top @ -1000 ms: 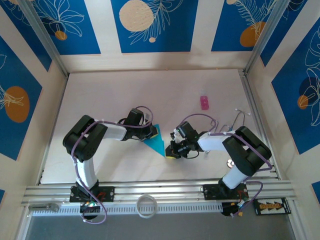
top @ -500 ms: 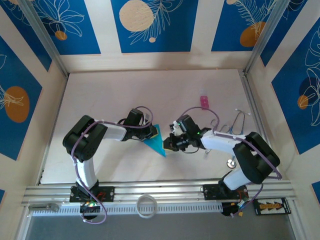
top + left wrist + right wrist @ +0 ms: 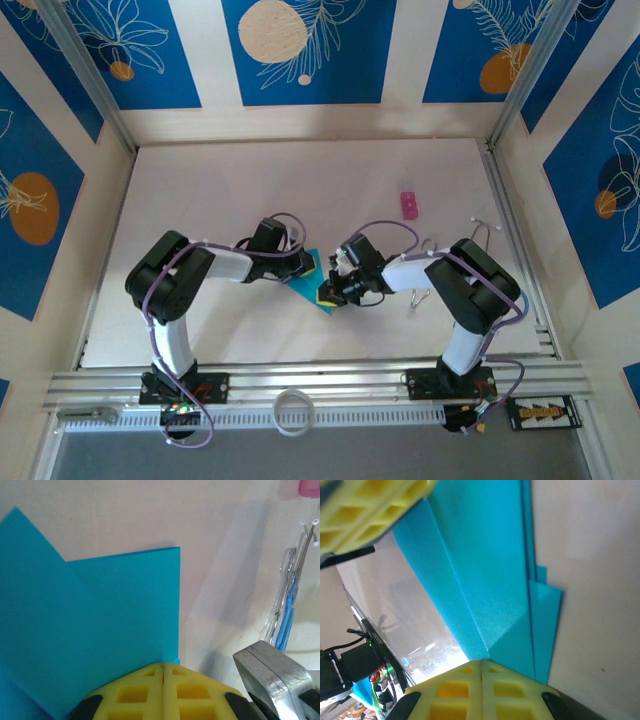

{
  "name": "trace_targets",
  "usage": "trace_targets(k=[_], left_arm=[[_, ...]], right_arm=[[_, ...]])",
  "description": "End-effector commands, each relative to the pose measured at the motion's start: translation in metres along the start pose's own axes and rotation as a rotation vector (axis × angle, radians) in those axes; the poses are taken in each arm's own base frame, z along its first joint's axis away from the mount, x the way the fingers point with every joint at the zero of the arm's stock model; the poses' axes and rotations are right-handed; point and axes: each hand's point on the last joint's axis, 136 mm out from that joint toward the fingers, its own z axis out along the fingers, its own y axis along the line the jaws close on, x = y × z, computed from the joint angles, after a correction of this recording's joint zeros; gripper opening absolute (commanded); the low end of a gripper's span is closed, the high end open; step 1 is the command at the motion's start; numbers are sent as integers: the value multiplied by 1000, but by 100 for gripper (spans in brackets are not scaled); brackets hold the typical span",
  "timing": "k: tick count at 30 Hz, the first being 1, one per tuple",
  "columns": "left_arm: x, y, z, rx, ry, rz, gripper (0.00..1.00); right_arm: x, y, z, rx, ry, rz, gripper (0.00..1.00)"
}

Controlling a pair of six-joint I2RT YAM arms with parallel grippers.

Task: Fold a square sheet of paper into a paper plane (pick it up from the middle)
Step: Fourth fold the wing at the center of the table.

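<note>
The square sheet of paper [image 3: 306, 285] is folded into a cyan pointed shape with creased layers, and it lies between my two grippers at the table's middle. My left gripper [image 3: 310, 266] is shut on its far edge; in the left wrist view the yellow jaws [image 3: 163, 666] meet at the paper's [image 3: 100, 620] corner. My right gripper [image 3: 327, 295] is shut on the near end. In the right wrist view the paper [image 3: 485, 580] runs out from between the closed jaws [image 3: 481, 662], up to the left gripper's fingers [image 3: 365, 510].
A small pink object [image 3: 408, 205] lies on the table behind the right arm. A wire tool with blue handles [image 3: 478, 240] [image 3: 287, 600] lies at the right. An aluminium rail [image 3: 320, 380] runs along the near edge, with a white ring [image 3: 292, 412] below it.
My right gripper has moved left to the paper's near end and closed on it. The left gripper and the paper have stayed where they were.
</note>
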Motion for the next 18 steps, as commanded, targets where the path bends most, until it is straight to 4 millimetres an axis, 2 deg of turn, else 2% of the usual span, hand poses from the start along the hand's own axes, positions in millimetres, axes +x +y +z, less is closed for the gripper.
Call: trace_targets(k=[1,18], left_arm=[[12,41,-1,-132,6,-59,3],[9,43,-3,-134,-5,-66,2]], right_arm=[[29,-29,2,69,55,49,3],[69,-61,-15,157,55,25,2]])
